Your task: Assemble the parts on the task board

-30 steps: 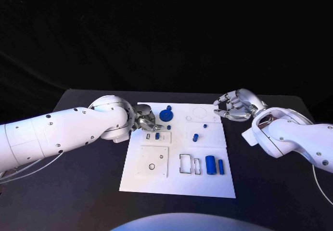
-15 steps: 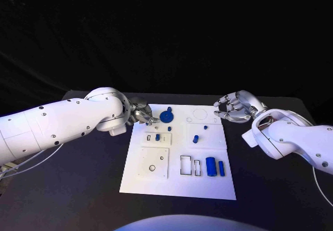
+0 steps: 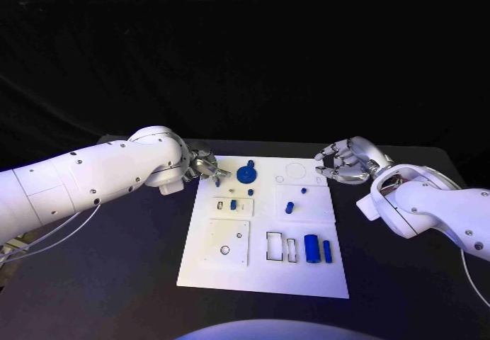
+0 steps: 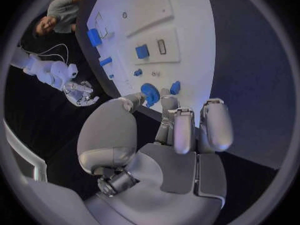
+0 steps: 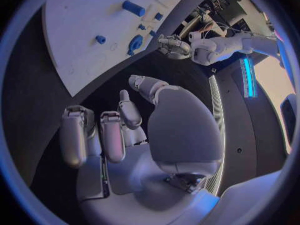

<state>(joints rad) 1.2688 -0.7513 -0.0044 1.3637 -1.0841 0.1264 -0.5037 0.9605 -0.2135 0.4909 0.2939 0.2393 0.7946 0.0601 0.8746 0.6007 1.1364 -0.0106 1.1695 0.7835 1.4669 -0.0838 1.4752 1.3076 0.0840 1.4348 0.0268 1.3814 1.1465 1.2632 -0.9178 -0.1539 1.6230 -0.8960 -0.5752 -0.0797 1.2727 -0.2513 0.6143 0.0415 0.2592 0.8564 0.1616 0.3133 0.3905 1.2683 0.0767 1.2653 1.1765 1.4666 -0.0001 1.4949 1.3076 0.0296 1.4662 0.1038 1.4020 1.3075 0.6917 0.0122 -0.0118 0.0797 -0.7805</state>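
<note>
Left hand (image 3: pixel 204 168) has moved only slightly and is still over the task board's far-left area, just left of the blue gear. Right hand (image 3: pixel 345 160) has barely shifted, hanging off the board's far-right corner.

Left hand: fingers apart, nothing in them, tips just beside the board edge in the left wrist view. Right hand: fingers loosely curled but separated, holding nothing, well apart from any part.

Parts on the board: blue gear (image 3: pixel 246 171) at the far end with a small blue peg (image 3: pixel 217 180) to its left; small blue stud (image 3: pixel 251 190) just behind; blue insert (image 3: pixel 233 204) in the slotted plate; short blue pin (image 3: pixel 289 207) mid-board; tiny blue piece (image 3: pixel 303 189) beyond it; two blue cylinders (image 3: pixel 311 248) lying side by side at the near right, next to empty rectangular recesses (image 3: pixel 274 243).

Judgement: between placements, both hands free. Next move calls for picking a loose piece, likely the small blue peg by the left fingertips, and aligning it squarely over its recess.

No brand, label or readable writing anywhere.
</note>
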